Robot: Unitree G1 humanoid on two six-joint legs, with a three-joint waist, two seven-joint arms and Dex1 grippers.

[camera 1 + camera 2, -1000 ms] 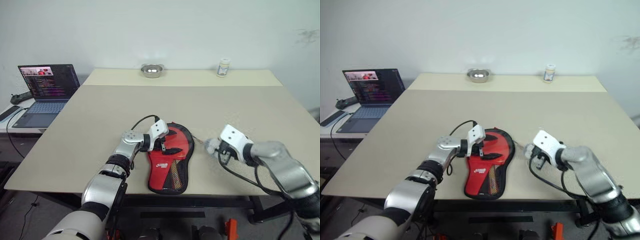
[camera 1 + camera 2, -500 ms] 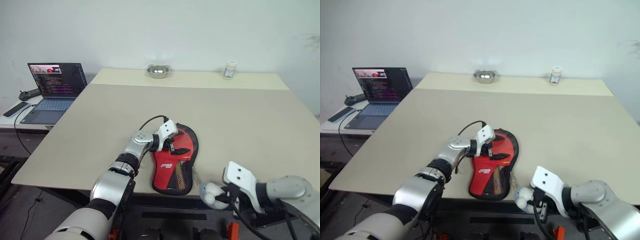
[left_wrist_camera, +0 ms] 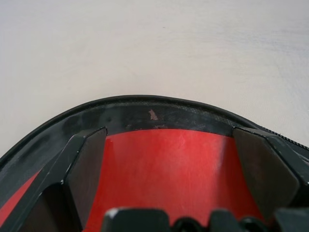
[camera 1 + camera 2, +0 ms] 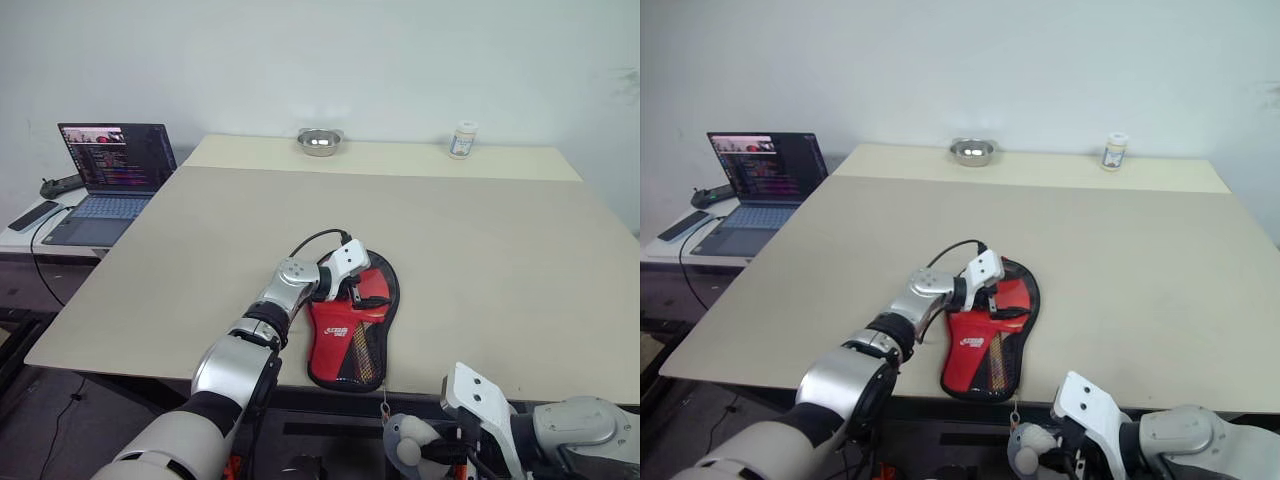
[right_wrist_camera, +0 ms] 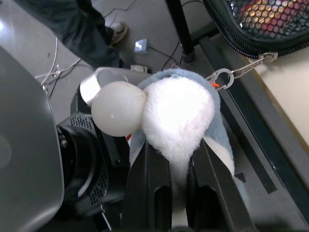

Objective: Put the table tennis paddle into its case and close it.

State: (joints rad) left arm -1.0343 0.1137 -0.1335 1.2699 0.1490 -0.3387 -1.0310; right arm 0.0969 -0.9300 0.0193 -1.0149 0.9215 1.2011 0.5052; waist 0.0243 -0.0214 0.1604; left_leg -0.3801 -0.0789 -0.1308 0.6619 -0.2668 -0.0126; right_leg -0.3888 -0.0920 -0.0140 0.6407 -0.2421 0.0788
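- The case (image 4: 352,328) lies red side up near the front edge of the tabletop (image 4: 480,240), round end away from the robot, mesh-pocket end toward it
- The paddle itself cannot be made out apart from the case; in the left wrist view red sits inside a black rim, which may be the case's own face, so I judge the paddle is probably already inside, though I cannot tell for certain
- The left hand (image 4: 358,288) rests over the round end of the case with its fingers (image 3: 84,164) spread wide, pinning rather than grasping
- The right hand (image 5: 170,193) is clenched on a fluffy white-and-blue charm (image 5: 181,113) with a pale ball, down below the front edge of the tabletop
- A small clip and chain (image 5: 241,71) link the charm to the case's mesh end, so this looks like the zip pull
- Likely stage: closing the zip, the left hand bracing the case while the right draws the pull
- How much of the zip is shut cannot be read from here; still left, by my judgement, is finishing the zip run and letting go
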